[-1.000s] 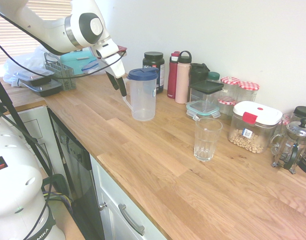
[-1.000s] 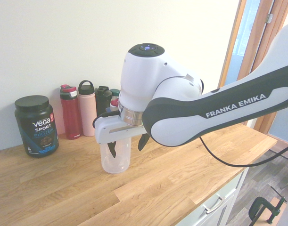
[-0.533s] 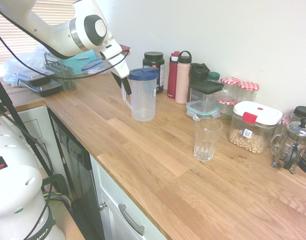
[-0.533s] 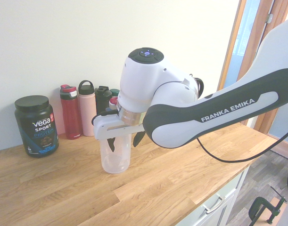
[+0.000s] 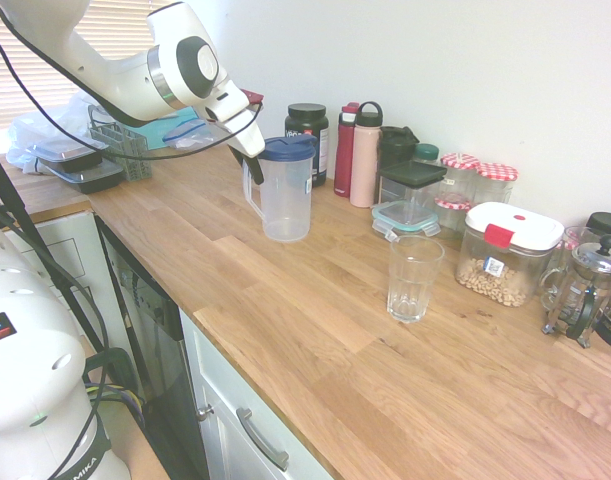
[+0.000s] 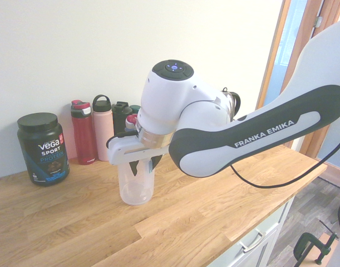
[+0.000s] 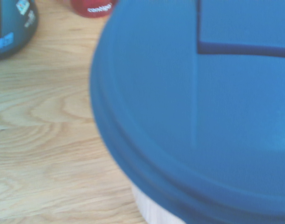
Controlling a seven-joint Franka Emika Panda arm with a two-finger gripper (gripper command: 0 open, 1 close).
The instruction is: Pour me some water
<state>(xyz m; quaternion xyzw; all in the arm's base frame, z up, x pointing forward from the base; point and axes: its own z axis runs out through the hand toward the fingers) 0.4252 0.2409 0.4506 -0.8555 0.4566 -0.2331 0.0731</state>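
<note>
One clear pitcher [image 5: 285, 195] with a blue lid [image 7: 203, 107] stands near the desk's [image 5: 315, 330] back edge; one empty glass [image 5: 414, 277] stands well apart, mid-desk. The tool [image 5: 253, 165] sits at the pitcher's handle, fingers partly closed; whether they grip it cannot be told. Only the first exterior view shows the glass; the wrist view shows mostly lid.

White wall [image 5: 485, 60] behind a wooden countertop [image 5: 315, 330]; blinds [image 5: 95, 25] glow.
</note>
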